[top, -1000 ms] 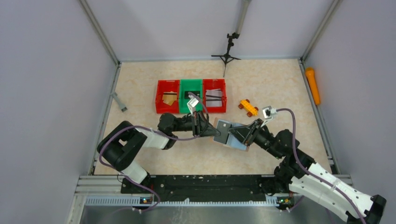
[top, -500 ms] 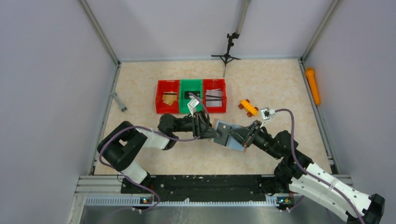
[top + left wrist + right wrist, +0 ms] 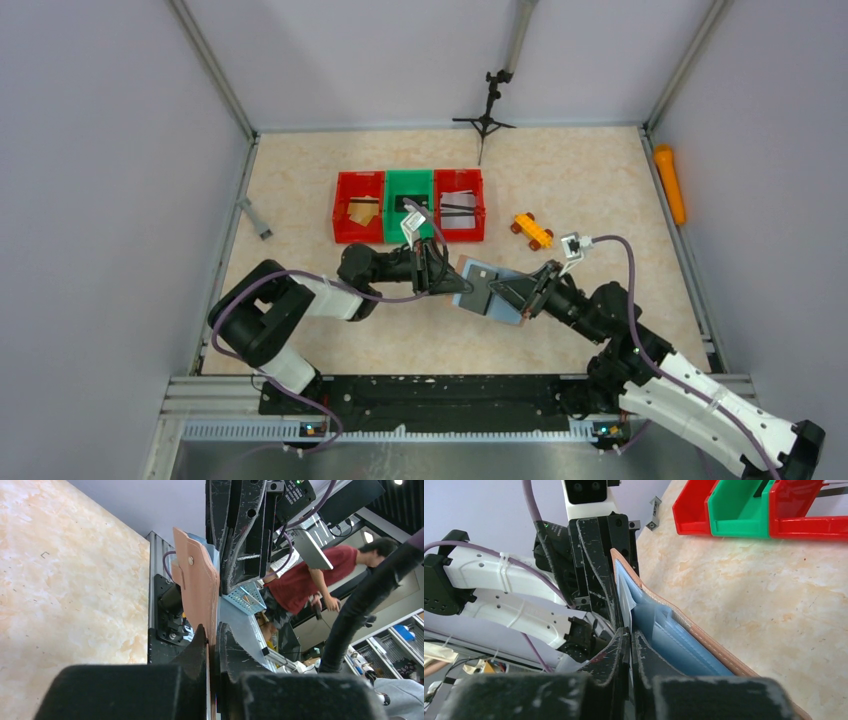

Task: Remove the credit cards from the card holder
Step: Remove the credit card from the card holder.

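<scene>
The card holder [image 3: 484, 289] is held open above the table between both arms, its grey-blue inner panels facing up. My left gripper [image 3: 447, 279] is shut on its left edge; the left wrist view shows the tan-brown leather [image 3: 197, 580] edge-on between my jaws [image 3: 212, 632]. My right gripper [image 3: 519, 296] is shut on the holder's blue pocket [image 3: 684, 647]. The right gripper's [image 3: 630, 632] jaws pinch the pocket's edge. Credit cards lie in the bins: a tan-gold one [image 3: 362, 211], a black one [image 3: 410, 203] and a white-grey striped one [image 3: 458, 210].
Three bins stand in a row behind the arms: red [image 3: 340, 208], green [image 3: 392, 212], red [image 3: 479, 205]. An orange toy car [image 3: 531, 230] sits to the right of them. An orange cylinder [image 3: 670, 183] lies by the right wall, a small tripod [image 3: 486, 118] at the back, a grey piece [image 3: 255, 218] at left.
My right gripper has shifted slightly left and lower with the holder's right side. The left gripper has barely moved and keeps its hold.
</scene>
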Available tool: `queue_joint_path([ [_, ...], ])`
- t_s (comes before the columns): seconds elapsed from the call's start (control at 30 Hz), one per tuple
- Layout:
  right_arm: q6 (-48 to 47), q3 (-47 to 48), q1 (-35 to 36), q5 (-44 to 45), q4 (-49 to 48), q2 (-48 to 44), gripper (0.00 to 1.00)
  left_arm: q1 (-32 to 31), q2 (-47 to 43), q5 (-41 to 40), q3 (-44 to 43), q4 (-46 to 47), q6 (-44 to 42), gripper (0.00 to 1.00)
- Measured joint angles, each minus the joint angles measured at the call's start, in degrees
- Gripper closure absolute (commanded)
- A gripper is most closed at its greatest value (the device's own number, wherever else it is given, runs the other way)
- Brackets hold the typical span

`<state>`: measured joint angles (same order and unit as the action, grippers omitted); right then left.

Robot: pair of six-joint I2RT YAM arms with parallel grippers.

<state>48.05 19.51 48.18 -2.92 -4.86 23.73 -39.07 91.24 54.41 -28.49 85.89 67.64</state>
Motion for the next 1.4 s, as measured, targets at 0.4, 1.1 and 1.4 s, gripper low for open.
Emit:
queue_joint_path([
  [0.4,0.83,-2.67,-0.11,-2.08,-2.91,0.02,0.76,0.31,-0.13,-0.04,0.07,-0.17,-0.04,1.0],
  [1.1,1.49,-6.01,-0.37,-3.76,-4.11,-2.99,1.0,1.22,-0.74,-0.2,0.11,-0.13,1.05,0.92],
  [1.4,1.46,-6.01,-0.37,-2.58,-1.03,-5.75,1.0,1.42,-0.74,0.0,0.11,-0.09,1.46,0.91],
])
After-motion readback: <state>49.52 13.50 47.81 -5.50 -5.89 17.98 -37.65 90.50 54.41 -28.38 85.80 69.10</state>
